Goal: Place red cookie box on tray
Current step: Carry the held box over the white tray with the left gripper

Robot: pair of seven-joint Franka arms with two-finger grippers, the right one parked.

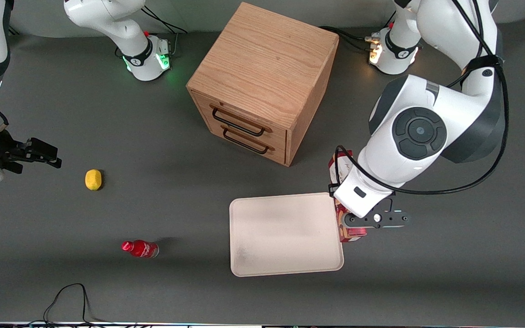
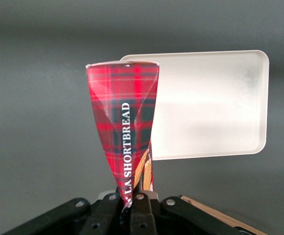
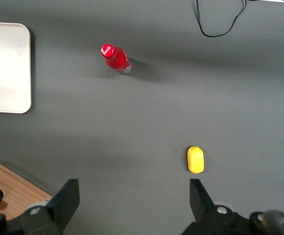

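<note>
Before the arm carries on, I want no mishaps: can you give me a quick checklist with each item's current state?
1. Gripper shut on the red cookie box: ok, the carton is pinched and creased.
2. Box lifted clear of the table: ok.
3. Tray surface free for the box: ok.
4. Box over the tray: not ok, it hangs beside the tray's edge.
5. Wooden drawer unit apart from the tray: ok.
</note>
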